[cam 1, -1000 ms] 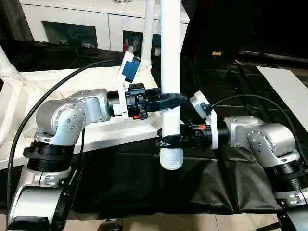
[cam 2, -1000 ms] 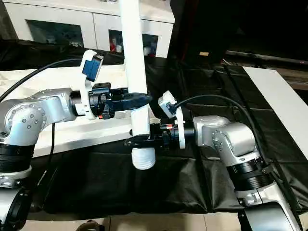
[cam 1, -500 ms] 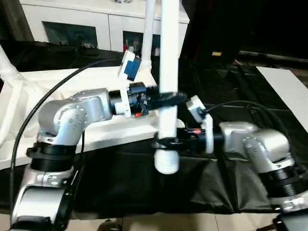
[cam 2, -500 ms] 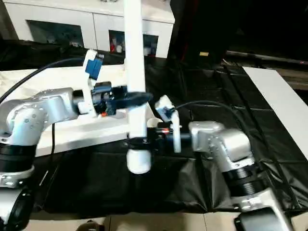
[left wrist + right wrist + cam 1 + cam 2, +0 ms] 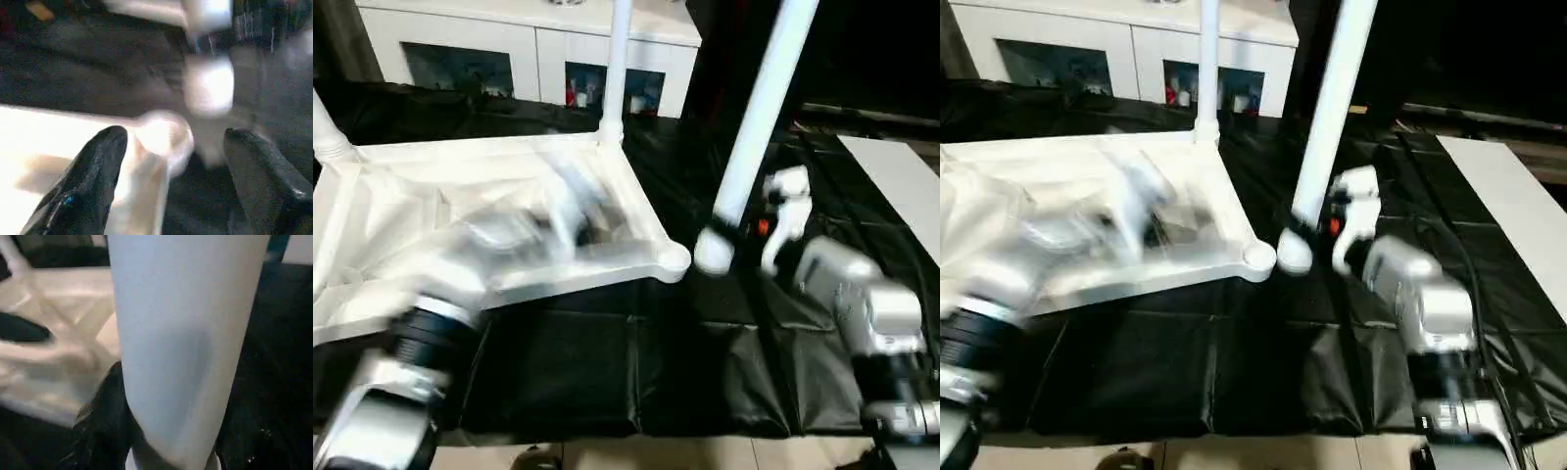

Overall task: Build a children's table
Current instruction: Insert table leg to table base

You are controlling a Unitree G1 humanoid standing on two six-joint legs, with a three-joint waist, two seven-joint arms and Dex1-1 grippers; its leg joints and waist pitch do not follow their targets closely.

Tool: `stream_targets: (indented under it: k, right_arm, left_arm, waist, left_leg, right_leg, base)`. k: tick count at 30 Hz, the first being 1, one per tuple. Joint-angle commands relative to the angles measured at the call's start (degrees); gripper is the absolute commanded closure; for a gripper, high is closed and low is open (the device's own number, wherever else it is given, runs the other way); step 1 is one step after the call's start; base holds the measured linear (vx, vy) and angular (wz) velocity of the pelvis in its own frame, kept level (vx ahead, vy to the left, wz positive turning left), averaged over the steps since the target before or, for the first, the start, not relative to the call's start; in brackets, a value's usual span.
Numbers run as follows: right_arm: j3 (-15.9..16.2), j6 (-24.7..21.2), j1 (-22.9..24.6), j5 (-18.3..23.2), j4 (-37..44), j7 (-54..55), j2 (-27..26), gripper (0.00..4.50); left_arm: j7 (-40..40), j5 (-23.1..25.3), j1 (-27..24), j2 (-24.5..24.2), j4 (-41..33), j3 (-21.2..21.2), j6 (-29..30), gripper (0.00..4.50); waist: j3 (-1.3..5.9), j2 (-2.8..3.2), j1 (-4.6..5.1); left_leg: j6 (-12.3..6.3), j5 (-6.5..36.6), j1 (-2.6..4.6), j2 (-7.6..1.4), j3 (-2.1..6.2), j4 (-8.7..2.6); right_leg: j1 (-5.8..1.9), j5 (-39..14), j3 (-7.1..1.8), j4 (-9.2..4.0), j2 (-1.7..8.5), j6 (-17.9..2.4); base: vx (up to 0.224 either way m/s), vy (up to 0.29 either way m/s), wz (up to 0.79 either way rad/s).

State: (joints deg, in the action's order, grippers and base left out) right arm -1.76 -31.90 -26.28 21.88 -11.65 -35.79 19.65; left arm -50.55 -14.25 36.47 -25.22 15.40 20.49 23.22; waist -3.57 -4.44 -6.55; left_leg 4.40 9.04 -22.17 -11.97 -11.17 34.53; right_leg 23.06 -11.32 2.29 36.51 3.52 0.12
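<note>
The white tabletop (image 5: 460,196) lies underside up on the black cloth, with one leg (image 5: 617,59) standing in its far corner and another leg (image 5: 325,132) at the far left. My right gripper (image 5: 729,232) is shut on a third white leg (image 5: 759,117), which leans with its top to the right. That leg's thick lower end (image 5: 713,257) hangs just beside the near corner socket (image 5: 674,257). My left arm (image 5: 499,245) is a blur over the tabletop. In the left wrist view the left gripper (image 5: 176,134) is open, with the socket (image 5: 164,137) beyond its fingers.
A white cabinet (image 5: 460,49) with dark glass doors stands behind the tabletop. Black cloth (image 5: 607,362) covers the work surface to its front edge. A white board (image 5: 901,176) lies at the right.
My left gripper has let go of the leg and swung back left over the tabletop. The right gripper has tilted the leg, top to the right, and carried it right of the corner socket.
</note>
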Motion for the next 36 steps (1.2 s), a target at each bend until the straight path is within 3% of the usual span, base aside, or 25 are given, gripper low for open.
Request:
stream_targets:
  k: [1,2,3,5,7,10,13,16,21,29,36]
  right_arm:
    - [-0.5,0.8,0.5,-0.4,2.4,-0.4,1.3,2.63]
    - [-0.6,0.8,0.6,-0.4,2.5,-0.3,1.2,2.63]
    - [-0.6,0.7,0.9,-0.3,3.0,-0.2,1.4,2.63]
    - [-0.6,0.4,1.4,0.2,4.2,-0.5,1.7,2.63]
    - [-0.1,-0.1,2.1,0.2,5.3,-1.6,2.1,2.63]
    - [0.9,-0.4,2.7,0.1,6.1,-3.0,2.6,2.63]
    - [1.8,-0.5,2.9,0.1,6.5,-3.6,2.8,2.63]
    - [2.1,-0.7,2.9,0.1,6.6,-3.8,2.9,2.63]
    - [2.7,-1.0,2.8,-0.1,6.8,-5.0,3.3,2.63]
    - [2.7,-0.4,2.2,-0.3,6.2,-5.4,3.9,2.63]
    - [3.0,-0.2,2.3,-0.4,6.1,-5.9,3.8,2.63]
  left_arm:
    - [-2.3,4.3,1.5,0.5,3.4,3.2,-4.6,0.94]
    - [-2.5,4.5,1.5,0.6,3.9,3.4,-5.0,0.94]
    - [-2.4,6.2,2.4,1.2,6.8,4.2,-7.0,0.94]
    - [-2.7,8.8,4.1,2.2,12.5,5.3,-10.4,0.94]
    - [-2.4,11.4,6.0,2.6,18.7,7.0,-13.1,0.94]
    - [-1.4,14.6,8.3,2.8,26.1,8.4,-16.1,0.94]
    - [-0.2,13.5,10.4,4.2,32.7,5.1,-14.5,1.28]
    - [-1.4,13.6,10.8,4.0,34.0,4.8,-14.1,1.51]
    - [-6.5,12.5,11.7,4.5,36.4,3.6,-14.8,1.81]
    - [-9.8,12.5,11.8,3.9,35.6,3.1,-12.9,2.43]
    - [-11.5,14.3,11.0,3.3,36.1,3.0,-13.3,2.94]
  waist:
    - [4.47,0.56,0.07]
    - [4.36,0.51,0.13]
    - [4.22,1.09,0.13]
    - [4.16,0.85,0.29]
    - [4.26,1.20,0.21]
    - [4.36,0.99,0.15]
    - [4.31,0.85,0.11]
    - [4.24,0.75,-0.05]
    - [4.05,0.67,0.02]
    - [4.23,0.78,-0.08]
    - [4.09,0.70,-0.02]
  left_leg:
    - [2.87,9.2,1.46,-1.10,0.74,-4.04]
    - [2.83,9.5,1.38,-1.10,0.71,-4.08]
    - [2.85,10.3,1.50,-1.02,0.74,-4.09]
    - [2.87,11.8,1.60,-0.95,0.67,-4.09]
    - [3.04,12.3,1.67,-1.13,0.89,-4.13]
    - [2.82,12.8,1.74,-1.16,0.98,-4.08]
    - [2.55,12.9,1.76,-1.19,0.89,-3.97]
    - [2.17,12.9,1.76,-1.30,0.96,-4.00]
    - [1.86,13.7,1.78,-1.18,0.93,-4.02]
    - [1.71,12.5,1.75,-1.39,0.94,-4.05]
    - [1.58,13.2,1.77,-1.40,0.95,-4.10]
  right_leg:
    - [-2.70,-6.4,-2.21,-4.08,3.87,-7.6]
    - [-2.72,-6.7,-2.23,-4.22,3.90,-7.8]
    - [-2.58,-8.0,-2.27,-4.46,3.86,-7.9]
    - [-2.57,-9.9,-2.27,-4.94,3.81,-7.7]
    - [-2.62,-10.4,-2.25,-4.65,4.03,-7.8]
    - [-2.64,-10.4,-2.22,-4.65,4.11,-7.9]
    - [-2.58,-9.3,-2.17,-4.54,4.18,-9.7]
    - [-2.59,-9.9,-2.17,-4.61,4.43,-10.5]
    - [-2.45,-12.8,-2.19,-5.06,4.47,-10.1]
    - [-2.61,-8.3,-2.15,-4.37,4.44,-11.7]
    - [-2.59,-10.5,-2.19,-4.66,4.54,-11.2]
  base:
    - [0.000,0.000,0.00]
    - [0.000,0.000,0.00]
    - [0.000,0.000,0.00]
    - [0.000,0.000,0.00]
    - [0.000,0.000,0.00]
    - [0.000,0.000,0.00]
    - [0.000,0.000,0.00]
    - [0.000,0.000,0.00]
    - [0.000,0.000,0.00]
    - [0.000,0.000,0.00]
    - [0.000,0.000,0.00]
